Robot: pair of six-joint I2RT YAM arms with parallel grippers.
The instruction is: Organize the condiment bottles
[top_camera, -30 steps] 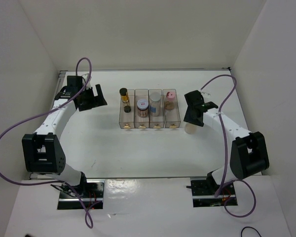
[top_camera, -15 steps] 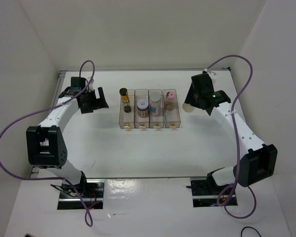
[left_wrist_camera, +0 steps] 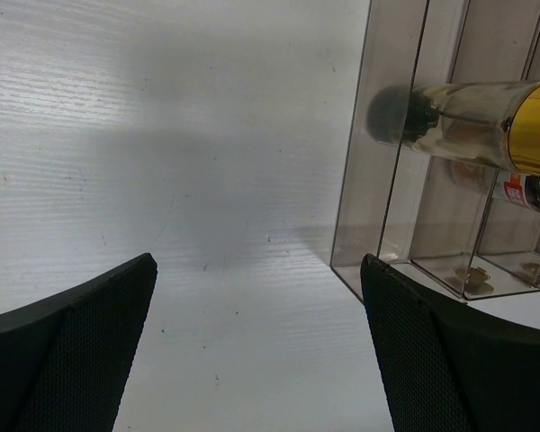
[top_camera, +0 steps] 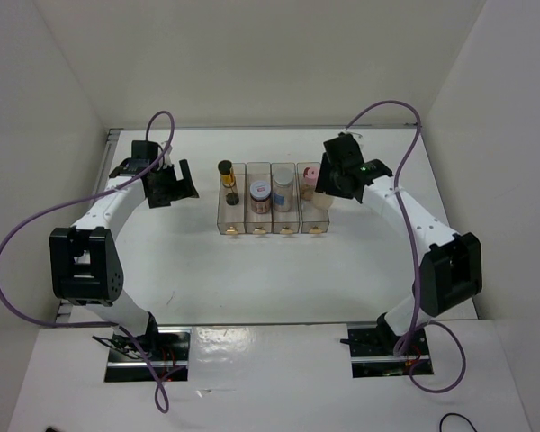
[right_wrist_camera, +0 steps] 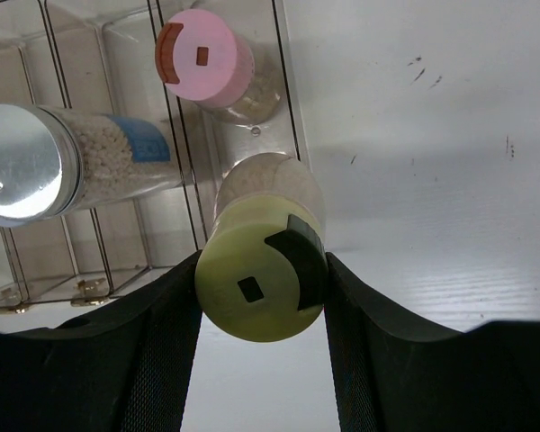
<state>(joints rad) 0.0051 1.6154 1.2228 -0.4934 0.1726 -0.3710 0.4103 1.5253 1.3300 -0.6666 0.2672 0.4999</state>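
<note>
Five condiment bottles: amber bottle [top_camera: 226,180], lilac-lidded jar [top_camera: 260,193], silver-lidded jar [top_camera: 283,187] and pink-capped bottle [top_camera: 311,178] fill the one tray's [top_camera: 272,230] four slots. The right gripper [right_wrist_camera: 261,301] clamps the yellow-capped bottle [right_wrist_camera: 261,279] at the tray's 3 o'clock edge. The left gripper [left_wrist_camera: 256,337] is at 9 o'clock, fingers apart. White bench [top_camera: 252,279], white walls.

White table [top_camera: 252,279], faint scuffs. White walls [top_camera: 252,63] enclose three sides. Even light, soft shadows.

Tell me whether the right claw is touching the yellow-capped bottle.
Touching. The right wrist view shows the right claw closed on the yellow-capped bottle, with both fingers pressed against the cap's sides and no gap.
</note>
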